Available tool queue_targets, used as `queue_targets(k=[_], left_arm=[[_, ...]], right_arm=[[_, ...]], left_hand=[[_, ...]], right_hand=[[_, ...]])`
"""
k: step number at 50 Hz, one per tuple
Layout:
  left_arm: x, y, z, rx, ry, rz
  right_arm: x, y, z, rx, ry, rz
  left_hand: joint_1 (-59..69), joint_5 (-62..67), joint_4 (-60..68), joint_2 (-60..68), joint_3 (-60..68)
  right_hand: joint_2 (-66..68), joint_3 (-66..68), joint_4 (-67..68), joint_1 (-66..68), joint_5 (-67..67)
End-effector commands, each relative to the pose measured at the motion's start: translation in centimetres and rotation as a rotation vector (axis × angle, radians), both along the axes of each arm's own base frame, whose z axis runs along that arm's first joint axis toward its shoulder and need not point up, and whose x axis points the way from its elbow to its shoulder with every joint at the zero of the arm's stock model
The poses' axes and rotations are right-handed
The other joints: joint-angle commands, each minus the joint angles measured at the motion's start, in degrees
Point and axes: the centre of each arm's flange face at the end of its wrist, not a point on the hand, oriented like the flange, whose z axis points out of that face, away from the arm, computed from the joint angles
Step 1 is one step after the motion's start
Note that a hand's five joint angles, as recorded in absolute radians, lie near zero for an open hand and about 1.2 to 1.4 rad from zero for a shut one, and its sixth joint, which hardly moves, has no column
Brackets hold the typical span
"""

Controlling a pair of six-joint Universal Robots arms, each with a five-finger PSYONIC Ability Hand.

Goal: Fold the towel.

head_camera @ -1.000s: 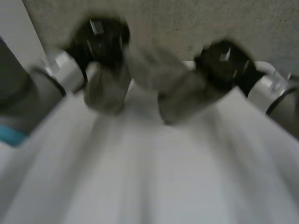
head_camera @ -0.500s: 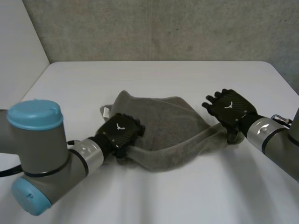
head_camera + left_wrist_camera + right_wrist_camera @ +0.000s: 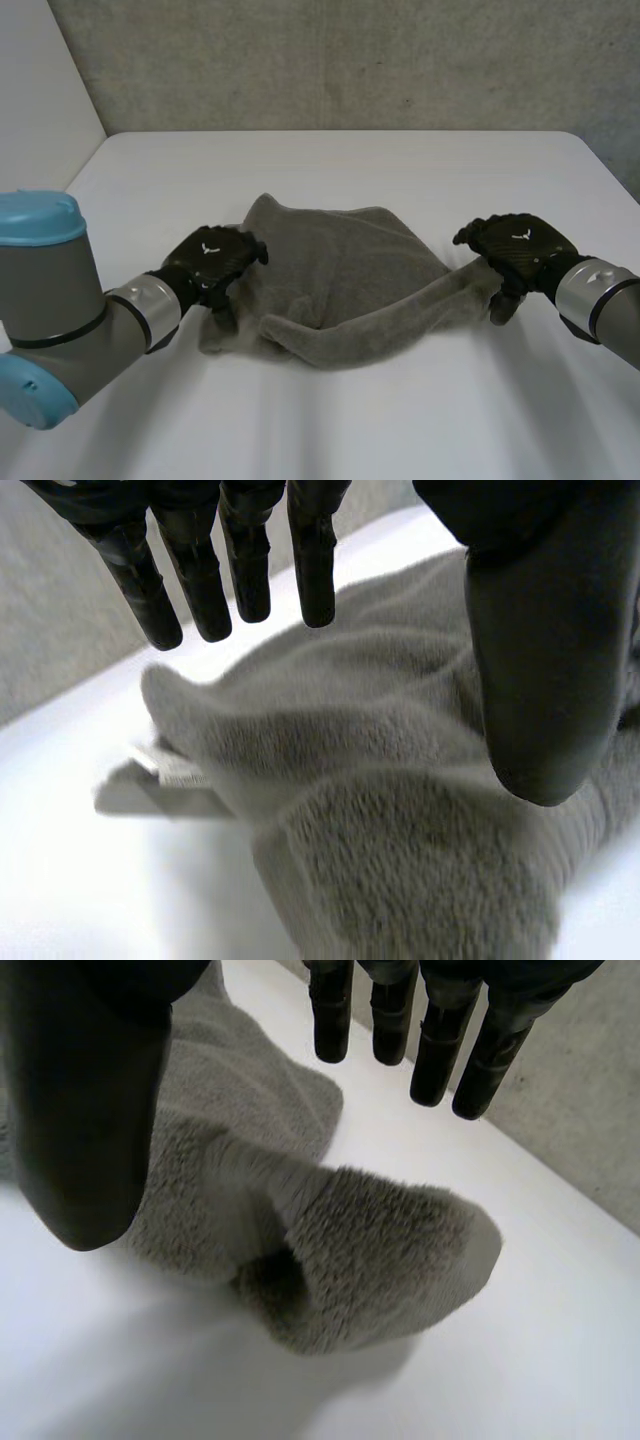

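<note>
The grey towel (image 3: 345, 270) lies crumpled in a heap in the middle of the white table (image 3: 330, 165). My left hand (image 3: 212, 258) rests at the heap's left edge, its fingers straight and its thumb apart. In the left wrist view the left hand (image 3: 540, 680) hovers over the towel (image 3: 400, 810), which has a white label (image 3: 170, 770) on its edge, and nothing is pinched. My right hand (image 3: 517, 245) is at the towel's right end. In the right wrist view the right hand (image 3: 90, 1110) is spread open above a rolled towel corner (image 3: 390, 1260).
A grey concrete wall (image 3: 350, 60) stands behind the table's far edge. My left arm with its light-blue cap (image 3: 35, 215) fills the near left. Bare table lies in front of and behind the towel.
One second ago both hands were raised with the towel bunched in them. The towel now lies on the table, both hands have let go, and each has come down.
</note>
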Motion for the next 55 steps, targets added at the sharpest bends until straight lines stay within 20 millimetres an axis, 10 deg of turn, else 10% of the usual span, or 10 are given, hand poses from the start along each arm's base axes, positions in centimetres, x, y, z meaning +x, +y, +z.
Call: queue_targets(k=[1, 15, 27, 40, 44, 55], left_arm=[[0.8, -1.3, -2.7, 0.107, -0.049, 0.036], [1.9, -2.1, -3.0, 0.149, -0.067, 0.074], [3.1, -0.7, -0.2, 0.134, -0.108, 0.061], [3.2, 0.1, 1.3, 0.089, -0.091, 0.058], [3.5, 0.4, 0.5, 0.118, -0.1, 0.061], [4.0, 1.3, -0.3, 0.164, -0.096, 0.05]], right_arm=[[-0.2, 0.2, -0.8, 0.023, 0.03, 0.008], [-0.7, -0.9, -2.4, 0.039, 0.081, 0.013], [-2.1, -1.0, 0.3, 0.097, 0.087, -0.008], [-2.1, -0.1, 1.4, 0.097, 0.101, 0.009], [-1.9, 0.1, 1.0, 0.104, 0.113, 0.024], [-2.1, -0.7, 1.2, 0.09, 0.124, 0.02]], left_hand=[[-2.0, 1.0, -1.6, -1.0, -1.3], [24.1, 27.1, 24.4, 25.1, 24.8], [41.7, 44.7, 42.1, 42.7, 42.4], [42.2, 45.3, 42.6, 43.3, 42.9], [37.7, 40.7, 38.1, 38.8, 38.4], [34.0, 37.0, 34.4, 35.0, 34.7]], right_hand=[[3.2, 3.4, 3.5, 2.8, 2.6], [22.2, 22.4, 22.5, 21.8, 21.6], [51.1, 51.4, 51.5, 50.7, 50.5], [48.3, 48.5, 48.6, 47.9, 47.7], [18.1, 18.3, 18.4, 17.7, 17.5], [9.2, 9.5, 9.6, 8.8, 8.6]])
